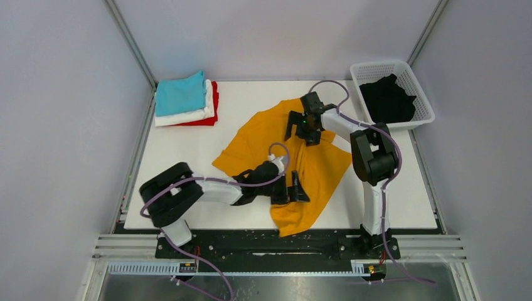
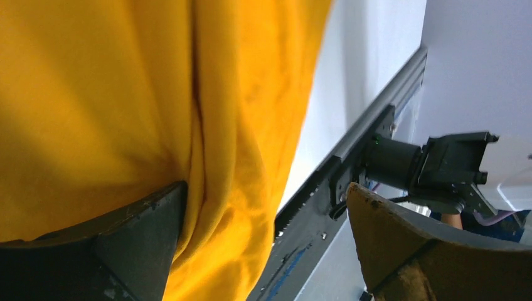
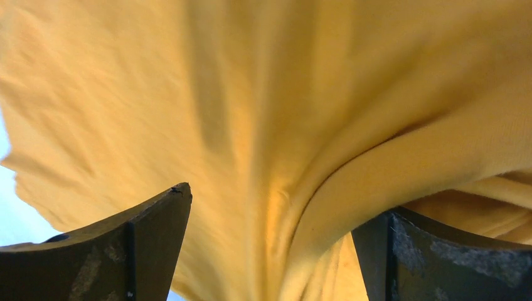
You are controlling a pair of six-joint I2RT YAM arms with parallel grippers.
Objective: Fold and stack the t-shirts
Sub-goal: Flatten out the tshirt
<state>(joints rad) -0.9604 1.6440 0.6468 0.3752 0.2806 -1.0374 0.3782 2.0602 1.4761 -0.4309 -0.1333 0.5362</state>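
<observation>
5 t-shirts (image 1: pixel 263 139), 1 basket (image 1: pixel 421 94).

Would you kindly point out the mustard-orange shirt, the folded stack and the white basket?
mustard-orange shirt (image 1: pixel 251 147), top view, bare left part.
folded stack (image 1: pixel 180 94), top view, its teal top layer.
white basket (image 1: pixel 379 64), top view, far rim.

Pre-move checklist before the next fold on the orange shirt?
1. left gripper open: ok.
2. right gripper open: ok.
3. orange shirt lying flat: not ok, creased and bunched.
4. Cloth ridge between the right gripper's fingers: ok, per the right wrist view.
5. folded stack tidy at the far-left corner: ok.
6. black shirt out of basket: not ok.
</observation>
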